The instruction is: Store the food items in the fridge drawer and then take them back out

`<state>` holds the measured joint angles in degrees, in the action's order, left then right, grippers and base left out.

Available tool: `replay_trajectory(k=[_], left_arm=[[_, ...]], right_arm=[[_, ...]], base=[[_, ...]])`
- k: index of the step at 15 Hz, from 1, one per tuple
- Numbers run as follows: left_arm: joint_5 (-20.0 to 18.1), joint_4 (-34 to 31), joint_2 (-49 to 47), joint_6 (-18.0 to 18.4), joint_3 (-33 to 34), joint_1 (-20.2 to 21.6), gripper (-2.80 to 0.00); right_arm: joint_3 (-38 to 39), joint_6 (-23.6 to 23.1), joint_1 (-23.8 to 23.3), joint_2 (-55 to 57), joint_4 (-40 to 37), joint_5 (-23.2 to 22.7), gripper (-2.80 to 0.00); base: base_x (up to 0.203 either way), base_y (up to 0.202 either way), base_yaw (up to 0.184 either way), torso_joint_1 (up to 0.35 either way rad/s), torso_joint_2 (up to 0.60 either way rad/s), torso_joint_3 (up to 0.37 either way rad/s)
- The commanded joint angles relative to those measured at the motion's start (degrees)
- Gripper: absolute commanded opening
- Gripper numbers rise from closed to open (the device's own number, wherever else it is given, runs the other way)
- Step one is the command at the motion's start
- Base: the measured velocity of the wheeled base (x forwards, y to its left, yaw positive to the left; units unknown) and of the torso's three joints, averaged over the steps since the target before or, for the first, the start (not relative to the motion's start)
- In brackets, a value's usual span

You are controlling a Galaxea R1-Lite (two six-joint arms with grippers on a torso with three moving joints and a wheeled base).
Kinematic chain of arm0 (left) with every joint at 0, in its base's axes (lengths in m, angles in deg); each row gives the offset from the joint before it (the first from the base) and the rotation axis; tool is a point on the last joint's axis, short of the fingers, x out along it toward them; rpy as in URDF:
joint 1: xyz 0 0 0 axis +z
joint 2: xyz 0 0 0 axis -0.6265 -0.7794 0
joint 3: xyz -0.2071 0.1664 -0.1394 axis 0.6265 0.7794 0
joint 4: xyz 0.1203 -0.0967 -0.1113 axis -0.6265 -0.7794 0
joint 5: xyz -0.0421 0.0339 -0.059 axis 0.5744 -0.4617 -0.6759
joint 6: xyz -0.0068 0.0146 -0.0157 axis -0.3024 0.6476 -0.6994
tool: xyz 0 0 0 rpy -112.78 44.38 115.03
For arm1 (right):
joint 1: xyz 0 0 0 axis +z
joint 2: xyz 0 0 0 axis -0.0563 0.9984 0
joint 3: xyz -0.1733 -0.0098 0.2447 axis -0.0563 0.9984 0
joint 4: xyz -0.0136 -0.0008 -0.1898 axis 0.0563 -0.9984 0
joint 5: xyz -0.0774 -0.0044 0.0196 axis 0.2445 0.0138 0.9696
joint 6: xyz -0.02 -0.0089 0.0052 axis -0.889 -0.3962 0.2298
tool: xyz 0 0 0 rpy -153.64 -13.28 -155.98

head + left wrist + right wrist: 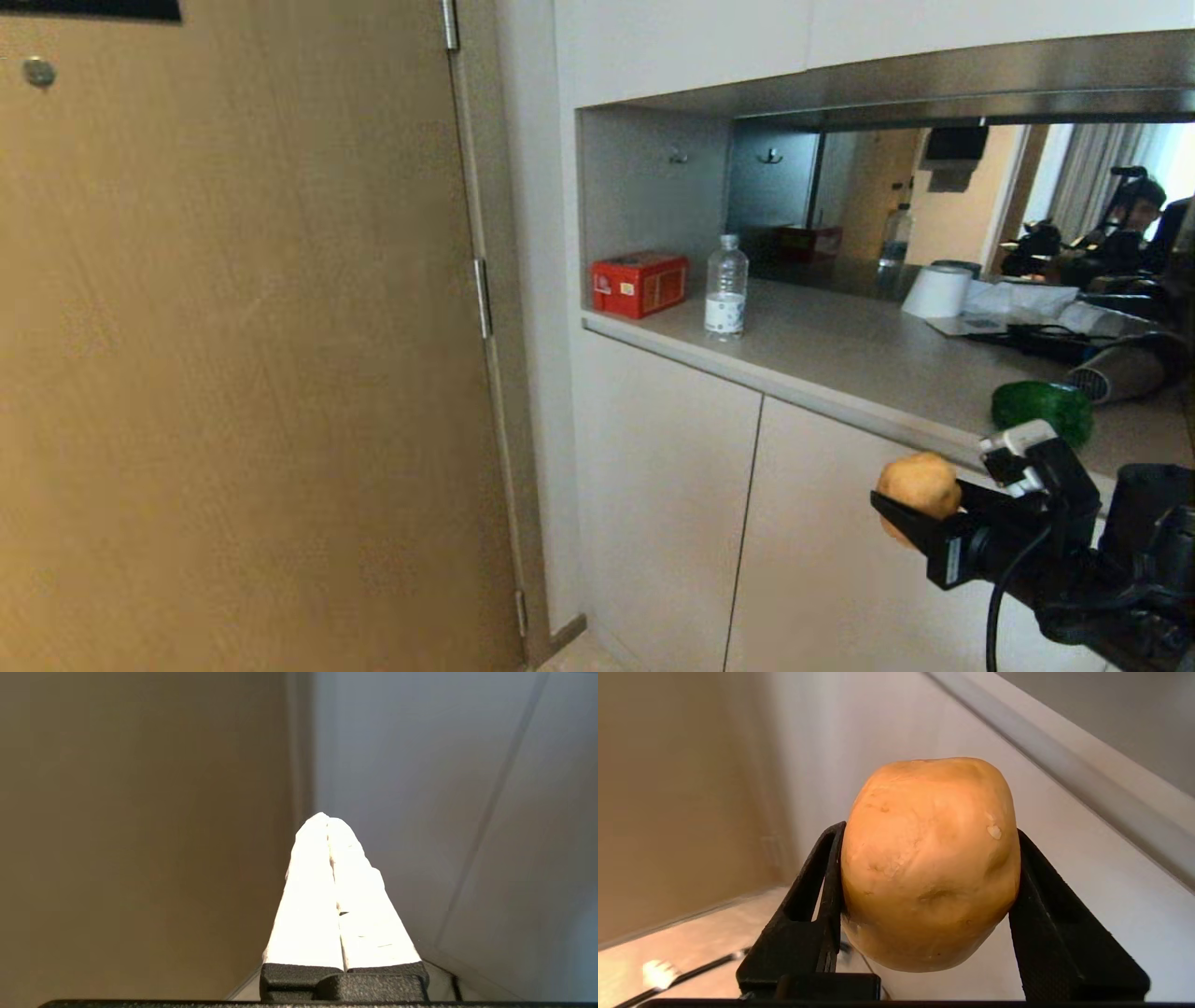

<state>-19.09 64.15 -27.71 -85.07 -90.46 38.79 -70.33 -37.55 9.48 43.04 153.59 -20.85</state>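
Currently the right gripper (pixel 910 518) is held out in the air in front of the pale cabinet doors (pixel 672 485), below the front edge of the counter (pixel 840 345), with its black fingers (pixel 817 896) spread about halfway and clamped on either side of the potato (pixel 929 863). Potato is tan-brown, oval, a few shallow eyes visible; it sits between the two fingers and bulges past them toward the tips, touching nothing else. In the head view the same potato (pixel 920 485) shows at the end of the right arm, clear of the counter edge. Bell pepper (pixel 1041 411), dark green and glossy, lies on the counter near its front edge, towards the right end, just behind the right wrist. Further left on the counter: a red box (pixel 639 283) at the back left corner of the recess, and a clear water bottle (pixel 726 287) upright just beside it, the two apart. A white paper roll (pixel 936 291) stands further back, against the mirror. Wooden door (pixel 233 355) fills the left of the head view. Fridge drawer: not visible in any view. Left gripper (pixel 327 821) seen only in its own wrist view, white fingertips (pixel 308 891) pressed together with nothing between them, pointing at the corner where the wooden door meets the pale cabinet.
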Motion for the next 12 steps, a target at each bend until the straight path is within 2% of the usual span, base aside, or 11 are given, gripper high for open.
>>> replay_trajectory(k=[1, 4, 6, 12], left_arm=[[0.0, 0.0, 0.1, 0.0, 0.0, 0.0, -2.80], [0.0, 0.0, 0.1, 0.0, 0.0, 0.0, -2.80], [0.0, 0.0, 0.1, 0.0, 0.0, 0.0, -2.80], [0.0, 0.0, 0.1, 0.0, 0.0, 0.0, -2.80]], right_arm=[[-2.9, -0.7, 2.7, -0.2, 0.3, 1.6, -2.80], [-15.0, -2.2, 4.5, 5.6, -0.3, 9.5, -2.80], [-20.1, -3.9, 5.1, 9.2, -0.7, 13.6, -2.80], [-22.7, -4.2, 5.1, 9.3, -0.5, 14.3, -2.80]], base=[[0.002, -0.002, 0.076, 0.002, 0.00, 0.004], [0.000, 0.000, 0.000, 0.000, 0.00, 0.000], [0.000, 0.000, 0.000, 0.000, 0.00, 0.000], [0.000, 0.000, 0.000, 0.000, 0.00, 0.000]])
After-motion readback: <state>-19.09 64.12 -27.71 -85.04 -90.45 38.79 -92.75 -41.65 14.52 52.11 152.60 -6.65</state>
